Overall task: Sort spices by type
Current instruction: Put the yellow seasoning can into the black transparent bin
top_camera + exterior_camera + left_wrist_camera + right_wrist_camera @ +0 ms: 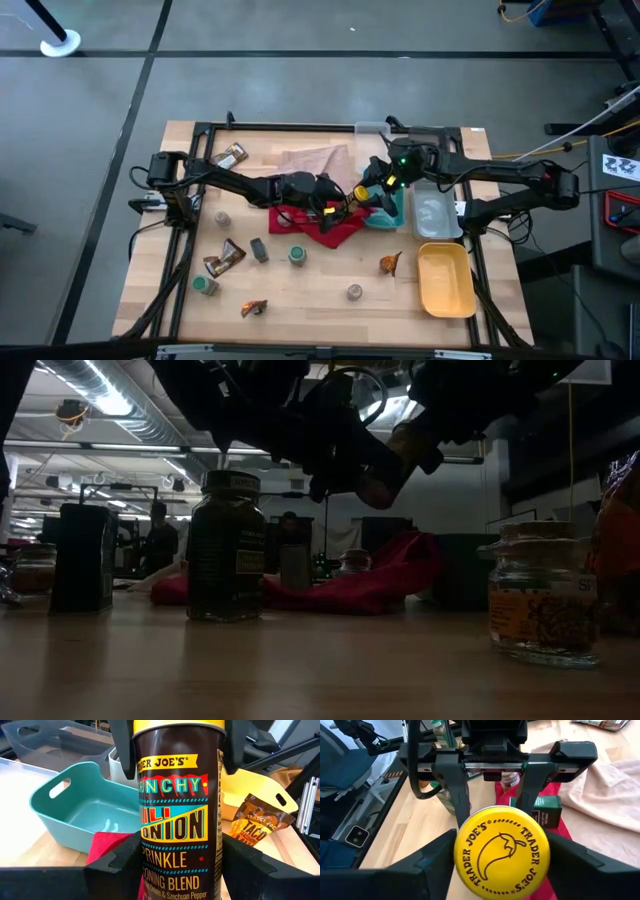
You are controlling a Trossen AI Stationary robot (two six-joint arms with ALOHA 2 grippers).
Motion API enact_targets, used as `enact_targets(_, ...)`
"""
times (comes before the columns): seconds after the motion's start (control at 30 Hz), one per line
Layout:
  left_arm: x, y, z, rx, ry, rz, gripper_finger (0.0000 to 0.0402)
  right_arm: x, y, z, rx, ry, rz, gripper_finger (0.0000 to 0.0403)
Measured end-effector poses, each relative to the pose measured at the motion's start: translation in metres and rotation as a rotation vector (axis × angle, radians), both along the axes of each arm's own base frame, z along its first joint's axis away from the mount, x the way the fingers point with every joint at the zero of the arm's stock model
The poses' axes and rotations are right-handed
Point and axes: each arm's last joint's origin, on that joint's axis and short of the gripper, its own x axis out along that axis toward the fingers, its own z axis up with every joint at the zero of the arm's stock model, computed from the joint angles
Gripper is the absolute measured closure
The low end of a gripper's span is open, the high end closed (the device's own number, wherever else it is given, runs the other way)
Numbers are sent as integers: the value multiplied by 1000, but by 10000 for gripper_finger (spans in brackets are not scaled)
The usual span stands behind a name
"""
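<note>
The yellow-capped brown bottle [362, 192] hangs in the air over the red cloth [335, 228], between my two grippers. My left gripper [177, 865] reaches in from the table's left and is shut on its body [175, 820]. My right gripper [501, 855] comes from the right and is shut on its cap [501, 852]. Round jars [297, 256] [354, 291] [222, 217] stand on the wood. Sachets [225, 258] [390, 263] lie flat on it. My left gripper pinches the bottle's brown labelled body [145, 865] low down, one finger [115, 870] on each side, lying across the bottle. My right gripper pinches the yellow cap's rim [462, 850] between its two fingers [432, 865], which point along the bottle at its cap end. The bottle [395, 455] is lifted clear and tilted.
A teal tray [397, 212], a clear tray [435, 210] and a yellow tray [445, 280] line the table's right side. A beige cloth [315, 160] lies toward the far edge. A dark box [259, 249] and more sachets [253, 308] [232, 155] sit on the left half.
</note>
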Motion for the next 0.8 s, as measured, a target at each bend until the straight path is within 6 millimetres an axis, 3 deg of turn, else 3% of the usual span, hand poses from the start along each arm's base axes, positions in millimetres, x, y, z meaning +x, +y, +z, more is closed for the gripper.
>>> enact_targets(0.07,0,0,0,0,0,0,196,1,0,-1,1,1,1,169)
enact_targets(0.27,0,0,0,0,1,0,188,1,-1,-1,2,4,0,169)
enact_targets(0.57,0,0,1,-33,-7,20,144,1,-1,-1,1,16,-9,167)
enact_targets(0.8,-1,11,1,-33,-2,48,131,0,-4,25,-144,87,-75,167)
